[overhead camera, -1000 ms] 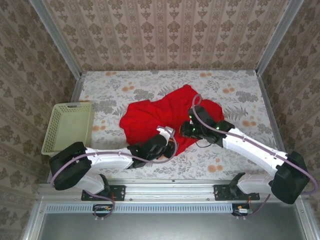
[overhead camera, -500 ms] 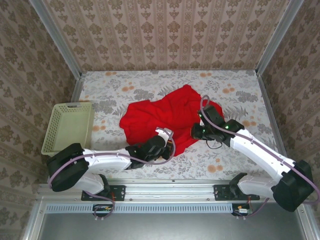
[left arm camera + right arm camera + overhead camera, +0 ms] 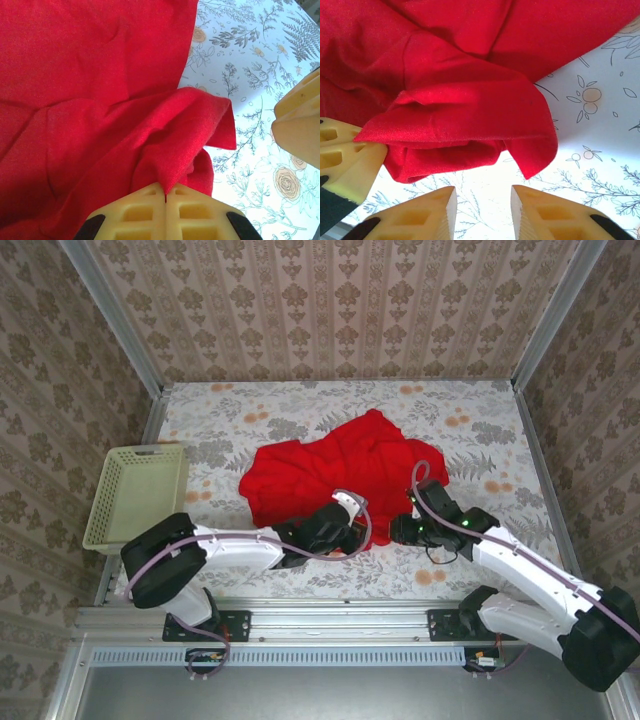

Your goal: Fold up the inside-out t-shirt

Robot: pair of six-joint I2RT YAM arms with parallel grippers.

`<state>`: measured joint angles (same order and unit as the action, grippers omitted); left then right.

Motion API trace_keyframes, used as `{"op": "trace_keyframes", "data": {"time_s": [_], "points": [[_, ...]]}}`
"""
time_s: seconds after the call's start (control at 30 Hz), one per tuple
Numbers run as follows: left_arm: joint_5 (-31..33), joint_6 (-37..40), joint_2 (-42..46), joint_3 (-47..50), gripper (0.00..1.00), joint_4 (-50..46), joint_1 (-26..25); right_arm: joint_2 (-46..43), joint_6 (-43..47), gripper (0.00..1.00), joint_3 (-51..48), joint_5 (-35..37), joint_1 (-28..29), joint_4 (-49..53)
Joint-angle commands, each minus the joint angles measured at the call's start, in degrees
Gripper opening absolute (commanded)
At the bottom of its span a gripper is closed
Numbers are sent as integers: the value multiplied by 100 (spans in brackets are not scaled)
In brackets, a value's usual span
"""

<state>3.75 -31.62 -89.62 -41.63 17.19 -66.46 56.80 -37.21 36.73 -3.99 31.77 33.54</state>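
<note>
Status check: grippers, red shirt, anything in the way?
Left gripper shut, pinching near edge of bright red cloth t-shirt. Right gripper open, empty, beside that edge. Shirt crumpled, unfolded. Pale yellow-green plastic basket far left, apart from shirt.

The top view is bright and even under soft light from overhead, with only thin shadows beneath the arms, and the inside-out t-shirt [image 3: 340,465] is so saturated a red that its creases nearly vanish. In both wrist views the floral table [image 3: 600,145] glares almost white beside the cloth, while the folds carry deep shadow. The yellow fingers [image 3: 545,215] at the bottom edges sit close to the lens and look soft.
</note>
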Motion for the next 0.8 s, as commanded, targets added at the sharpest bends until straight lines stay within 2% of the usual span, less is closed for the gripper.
{"op": "trace_keyframes", "data": {"time_s": [0.0, 0.13, 0.37, 0.53, 0.77], "points": [[-164, 139, -95, -170, 0, 44, -65, -172, -548, 39, -254, 290, -30, 109], [-131, 147, -106, -139, 0, 39, -102, -152, -1195, 41, -787, 268, -30, -424], [-146, 222, -118, -171, 4, -30, -155, 288, -1386, 41, -993, 95, -48, -1429], [-173, 226, -181, -194, 5, -35, -183, 333, -1460, 44, -958, 372, -74, -1537], [-176, 252, -206, -221, 6, -65, -201, 813, -1508, 45, -904, 414, -197, -1619]]}}
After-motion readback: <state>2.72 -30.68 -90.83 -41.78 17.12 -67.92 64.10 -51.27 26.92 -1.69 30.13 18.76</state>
